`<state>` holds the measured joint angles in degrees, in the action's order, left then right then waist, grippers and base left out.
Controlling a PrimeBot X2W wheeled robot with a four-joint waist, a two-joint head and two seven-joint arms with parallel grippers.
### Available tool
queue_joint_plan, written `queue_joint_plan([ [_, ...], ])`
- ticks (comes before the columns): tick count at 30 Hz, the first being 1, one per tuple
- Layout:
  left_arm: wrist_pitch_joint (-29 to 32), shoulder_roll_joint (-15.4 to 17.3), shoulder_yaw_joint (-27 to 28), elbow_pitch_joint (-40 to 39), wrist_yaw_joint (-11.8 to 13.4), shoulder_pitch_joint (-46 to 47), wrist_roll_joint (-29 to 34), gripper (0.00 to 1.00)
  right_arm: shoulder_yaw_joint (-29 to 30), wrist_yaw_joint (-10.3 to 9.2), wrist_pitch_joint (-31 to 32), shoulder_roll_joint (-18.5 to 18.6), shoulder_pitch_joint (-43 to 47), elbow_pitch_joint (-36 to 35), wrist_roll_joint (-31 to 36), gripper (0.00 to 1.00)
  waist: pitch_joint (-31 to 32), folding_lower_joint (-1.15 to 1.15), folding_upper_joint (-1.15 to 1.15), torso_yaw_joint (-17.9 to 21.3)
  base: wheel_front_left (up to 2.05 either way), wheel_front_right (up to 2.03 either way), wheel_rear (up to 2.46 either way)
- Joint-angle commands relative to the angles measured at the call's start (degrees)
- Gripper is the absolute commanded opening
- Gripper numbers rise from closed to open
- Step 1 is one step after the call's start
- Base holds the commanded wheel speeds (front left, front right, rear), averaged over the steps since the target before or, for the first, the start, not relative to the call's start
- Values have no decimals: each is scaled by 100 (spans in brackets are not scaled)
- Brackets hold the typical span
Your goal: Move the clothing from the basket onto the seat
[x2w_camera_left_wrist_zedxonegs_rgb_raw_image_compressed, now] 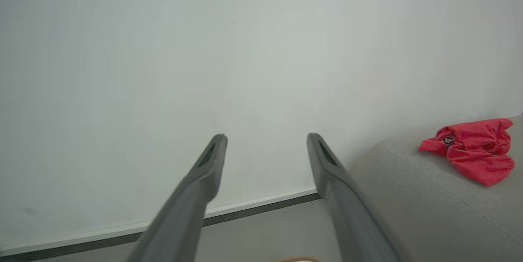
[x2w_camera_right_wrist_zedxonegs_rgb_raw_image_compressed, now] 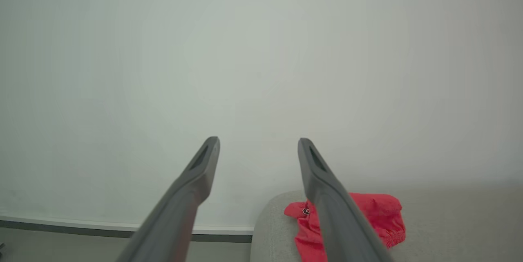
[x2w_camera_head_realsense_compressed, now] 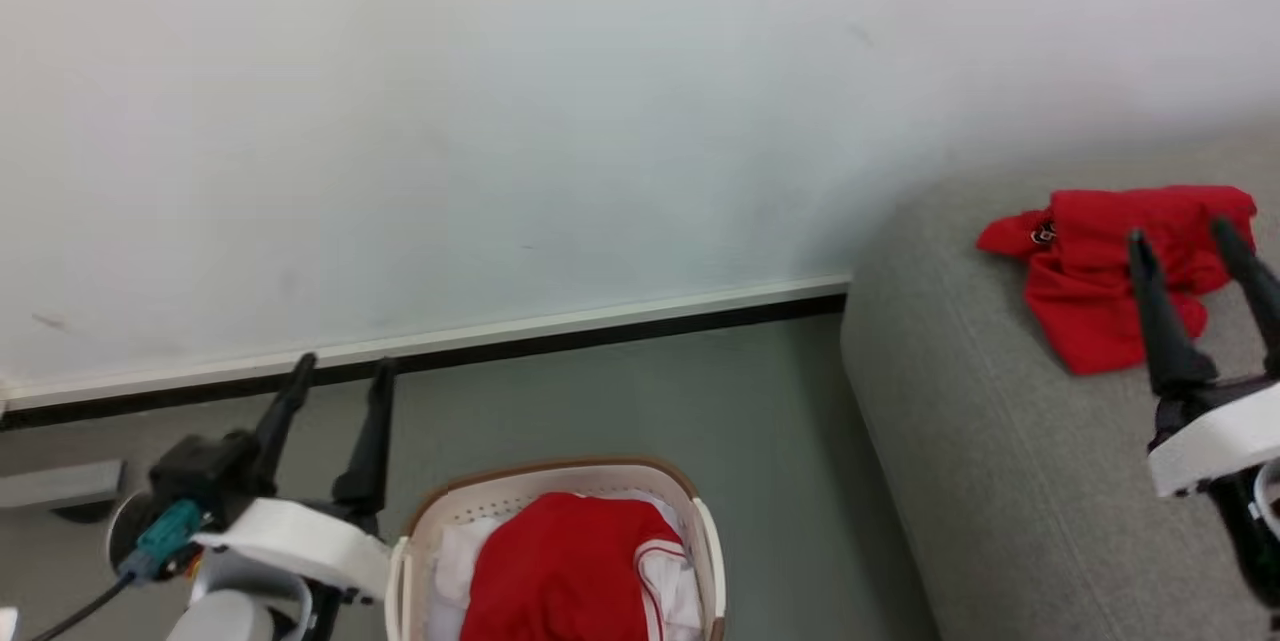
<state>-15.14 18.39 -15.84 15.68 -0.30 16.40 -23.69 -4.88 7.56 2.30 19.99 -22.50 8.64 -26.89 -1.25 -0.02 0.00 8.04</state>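
**One red piece on the seat, the rest is right beside the left gripper**

In the head view, one red piece (x2w_camera_head_realsense_compressed: 1100,271) is already lying crumpled on the seat (x2w_camera_head_realsense_compressed: 980,441), upper right of the frame. The rest of the clothing (x2w_camera_head_realsense_compressed: 570,561), a red mound with white stripe trim, sits in the basket (x2w_camera_head_realsense_compressed: 560,469) at bottom centre, on the pale lining (x2w_camera_head_realsense_compressed: 455,561).

The left gripper (x2w_camera_head_realsense_compressed: 345,366) is at lower left, just beside the basket's left rim. It points up the frame toward the wall (x2w_camera_head_realsense_compressed: 500,121), spread wide with nothing in it. Its wrist view agrees, with just wall and skirting (x2w_camera_left_wrist_zedxonegs_rgb_raw_image_compressed: 253,207) in the gap. The right gripper (x2w_camera_head_realsense_compressed: 1182,233) is at far right over the seat, also wide open and empty. Its tips overlap the red piece in the picture, but nothing is pinched.

What the next grab turns on, I'd say: the basket pile lies down and to the right of the left gripper, close by. The right one is well apart, across the floor (x2w_camera_head_realsense_compressed: 620,391). So the left arm is nearer and would need to tip down and swing in. The pile looks longer side to side in the frame, but the bottom edge cuts it off, so I can't really tell.
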Motion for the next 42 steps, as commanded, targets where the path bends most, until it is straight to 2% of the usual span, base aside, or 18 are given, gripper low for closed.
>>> queue_joint_plan([
  [1,0,-87,202,17,37,-240,94,100,-57,-14,-250,-106,276,-16,-1,100,167,2,0,-191,0,0,0],
  [8,0,-405,1007,42,116,-812,406,100,-191,-14,-1319,-627,1043,313,78,100,282,2,0,-395,0,0,0],
  [13,0,-675,1434,-75,22,-1143,767,100,-62,-14,-1675,-993,1488,603,180,100,304,2,0,-520,0,0,0],
  [20,0,-998,1819,3,-234,-1419,1176,100,-7,-15,-1748,-1341,1857,639,722,100,258,2,0,-567,0,0,0],
  [25,0,-1134,2026,71,-396,-1419,1367,100,36,-15,-1750,-1507,1876,568,865,100,237,2,0,-543,0,0,0],
  [42,0,-1346,2338,171,-637,-1258,1647,100,-155,-15,-1752,-1553,1662,673,856,100,224,2,0,-513,0,0,0],
])
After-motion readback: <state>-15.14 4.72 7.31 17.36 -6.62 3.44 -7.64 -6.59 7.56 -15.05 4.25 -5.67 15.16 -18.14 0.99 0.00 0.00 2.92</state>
